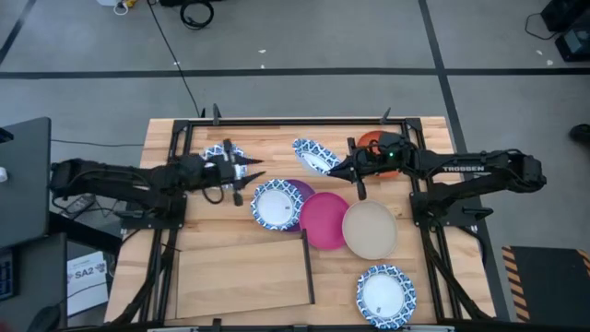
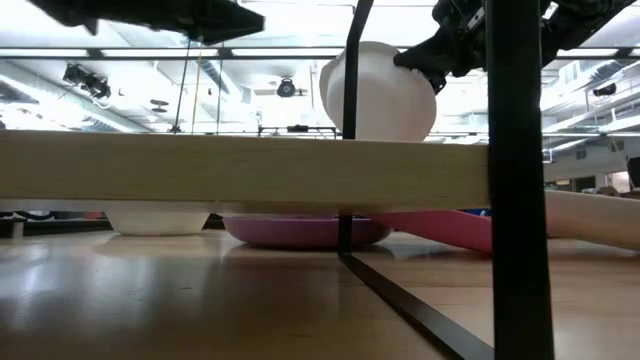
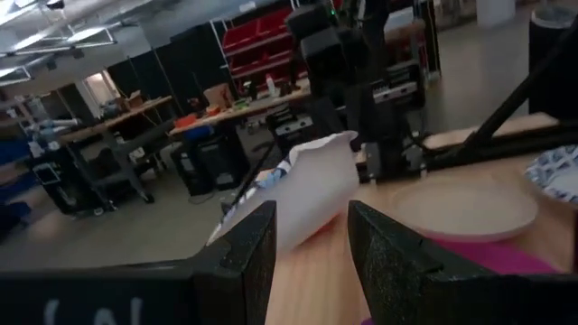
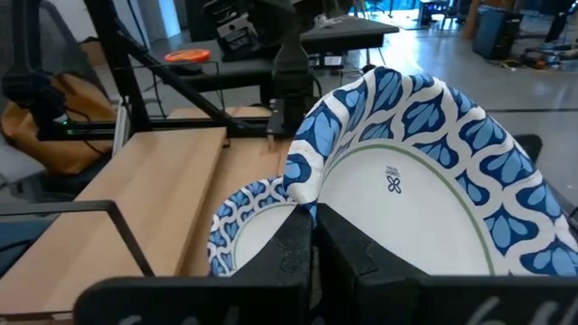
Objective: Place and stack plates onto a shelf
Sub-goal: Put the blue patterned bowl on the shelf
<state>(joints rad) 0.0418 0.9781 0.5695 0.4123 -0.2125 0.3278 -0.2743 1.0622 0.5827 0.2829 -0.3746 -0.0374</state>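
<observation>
My right gripper hovers over the table's far middle, shut on a white plate with a blue patterned rim. The low view shows that plate's white underside in the air. My left gripper is open and level, facing that plate from the left and touching nothing. A second blue-rimmed plate lies beneath its wrist. On the table lie a blue-rimmed plate over a purple one, then a magenta, a beige and another blue-rimmed plate. The plywood shelf sits near the front. My right gripper pinches the blue-rimmed plate by its rim between its two fingers. They come level from the table's right. The rim creases where they close on it. The plate is lifted clear and tilted steeply, its face turned toward the wrist camera.
An orange plate lies under my right arm near the far edge. A dark metal frame borders the table, and one of its posts stands close in the low view. The shelf's thin dark edge strip runs along its right side.
</observation>
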